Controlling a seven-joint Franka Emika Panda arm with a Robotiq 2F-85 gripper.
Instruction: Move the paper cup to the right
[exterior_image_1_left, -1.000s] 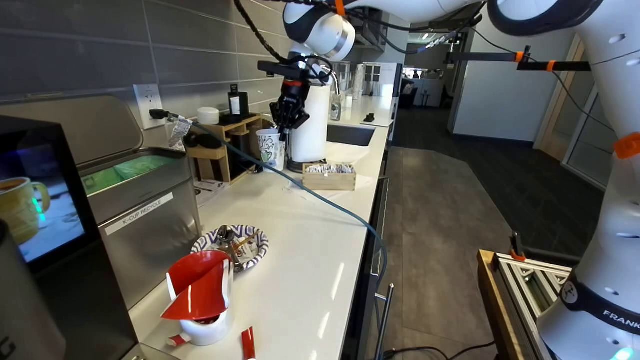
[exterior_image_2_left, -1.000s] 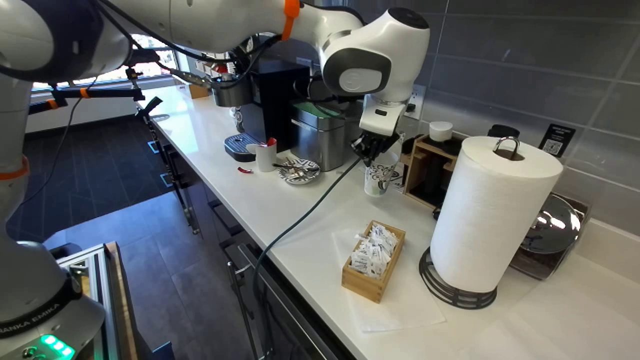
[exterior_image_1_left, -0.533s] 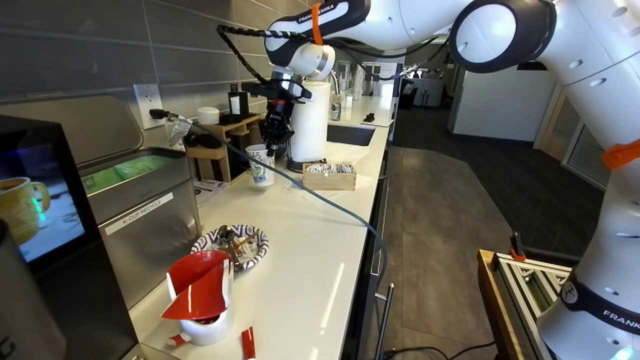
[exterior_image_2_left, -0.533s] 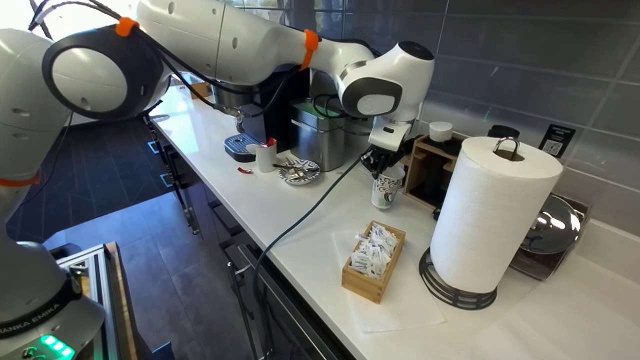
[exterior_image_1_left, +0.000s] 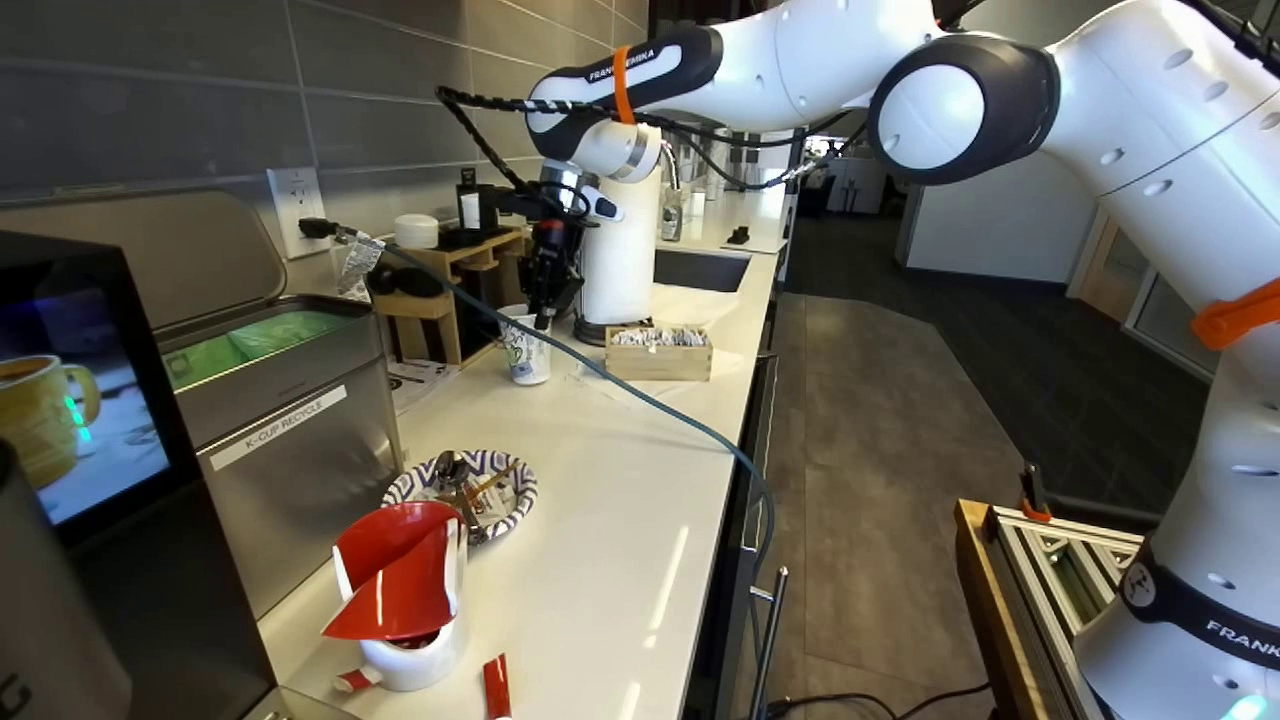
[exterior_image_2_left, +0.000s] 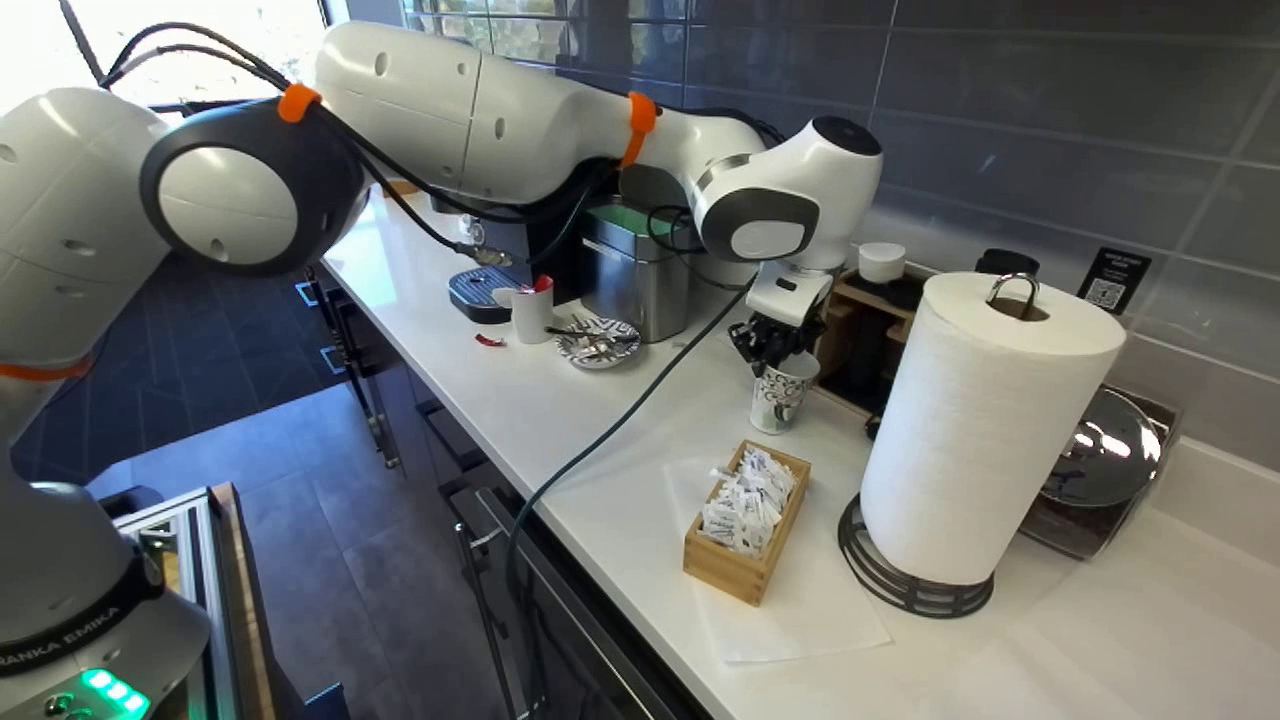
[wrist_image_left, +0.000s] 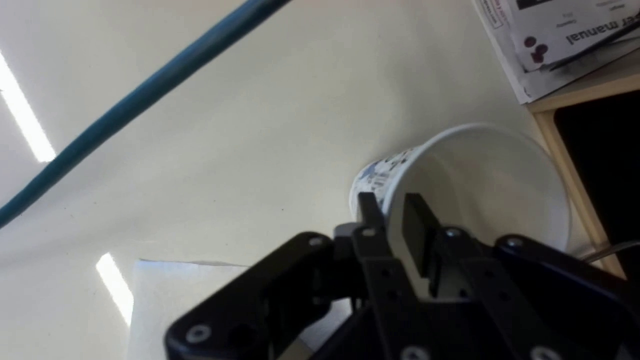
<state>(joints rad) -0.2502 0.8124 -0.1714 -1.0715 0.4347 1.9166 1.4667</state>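
One long white desk (exterior_image_1_left: 590, 560) is reached over by a robot arm (exterior_image_2_left: 550, 120). A metal bin (exterior_image_1_left: 320, 480), lettered K-CUP RECYCLE, is seen with its lid raised. Near it a wooden organizer (exterior_image_1_left: 452, 330) is set, and a tall paper towel roll (exterior_image_2_left: 985, 430) is held upright on a black wire stand (exterior_image_2_left: 935, 604). Utensils (exterior_image_1_left: 455, 475) are held in a patterned bowl (exterior_image_1_left: 525, 488), a red-topped white container (exterior_image_1_left: 418, 658) is placed near them, and sachets (exterior_image_2_left: 745, 505) are packed into a wooden box (exterior_image_1_left: 658, 362).

At the rim of the paper cup (exterior_image_2_left: 778, 405) the pincer (wrist_image_left: 394, 207) is positioned, its fingers parted by a narrow gap. The rim is straddled, one finger being set inside and one outside; space is seen beside the inner finger, so the wall is not clamped. The paper cup is stood on the desk, near both the wooden organizer and the wooden box. Close to the white container, a small red piece (exterior_image_1_left: 497, 685) is laid.
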